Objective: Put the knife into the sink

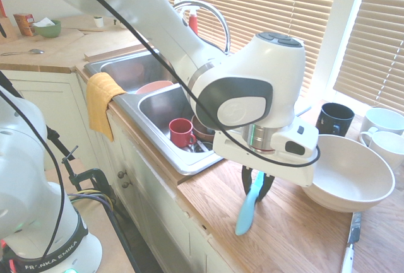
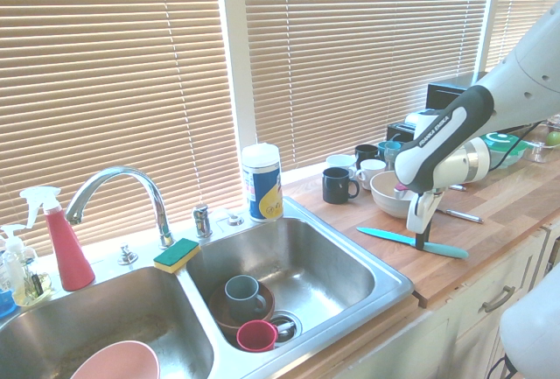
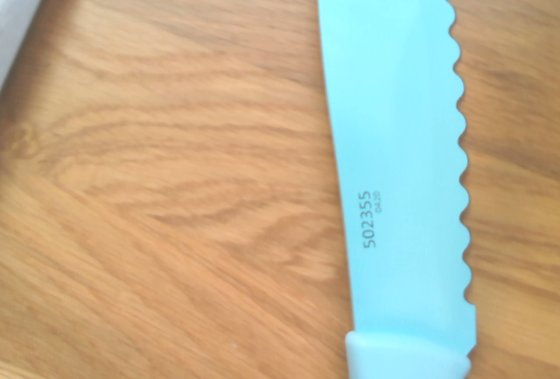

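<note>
Pointing straight down at the wooden worktop (image 1: pixel 284 222), the hand (image 1: pixel 257 183) was clenched on the knife (image 1: pixel 247 209), its dark fingers pinching the turquoise plastic near where blade meets handle. The knife lay flat on the worktop, well to the right of the sink (image 2: pixel 385 276) in the second exterior view, between the basin's rim and the big bowl (image 1: pixel 349 173). In that view its blade pointed left toward the sink and the handle stuck out to the right of the hand. The wrist view showed the serrated blade close up on the wood grain, with small dark print on it.

In the sink's right basin sat a red cup (image 2: pixel 256 335), a grey mug (image 2: pixel 242 294) on a brown dish, and the drain. A pink bowl (image 2: pixel 115 361) lay in the left basin. A yellow cloth (image 1: pixel 101 99) hung over the sink's near edge in the first exterior view. A second knife (image 1: pixel 351 241) with a metal blade lay on the worktop beside the big bowl. Behind the bowl stood a black mug (image 1: pixel 334 118) and white cups (image 1: pixel 382 121) by the window.
</note>
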Controlling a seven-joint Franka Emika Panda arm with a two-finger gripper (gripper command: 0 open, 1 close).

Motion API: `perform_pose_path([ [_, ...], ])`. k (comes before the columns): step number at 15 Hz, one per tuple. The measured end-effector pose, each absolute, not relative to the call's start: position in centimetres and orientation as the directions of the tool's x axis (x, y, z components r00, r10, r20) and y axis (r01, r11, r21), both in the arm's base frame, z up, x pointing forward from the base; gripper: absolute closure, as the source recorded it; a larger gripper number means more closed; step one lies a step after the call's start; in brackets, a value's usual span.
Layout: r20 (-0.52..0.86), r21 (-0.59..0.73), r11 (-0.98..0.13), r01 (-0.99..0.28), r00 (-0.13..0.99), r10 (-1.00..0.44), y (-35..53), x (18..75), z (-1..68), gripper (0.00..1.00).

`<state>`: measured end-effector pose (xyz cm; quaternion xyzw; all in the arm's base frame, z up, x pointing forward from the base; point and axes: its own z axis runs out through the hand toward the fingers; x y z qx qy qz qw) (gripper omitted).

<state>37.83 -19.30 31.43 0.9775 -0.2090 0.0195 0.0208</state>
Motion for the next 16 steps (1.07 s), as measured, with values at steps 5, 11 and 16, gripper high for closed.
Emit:
perform_pose_path([
  [5,0.085,-0.007,-0.893,-0.451,0.889,-0.45,-20.0,38.9,33.7,1.0],
  [11,0.157,-0.061,-0.887,-0.457,0.874,-0.46,-19.4,39.6,39.9,1.0],
  [16,0.205,-0.104,-0.881,-0.462,0.856,-0.474,-16.9,41.4,44.4,1.0],
])
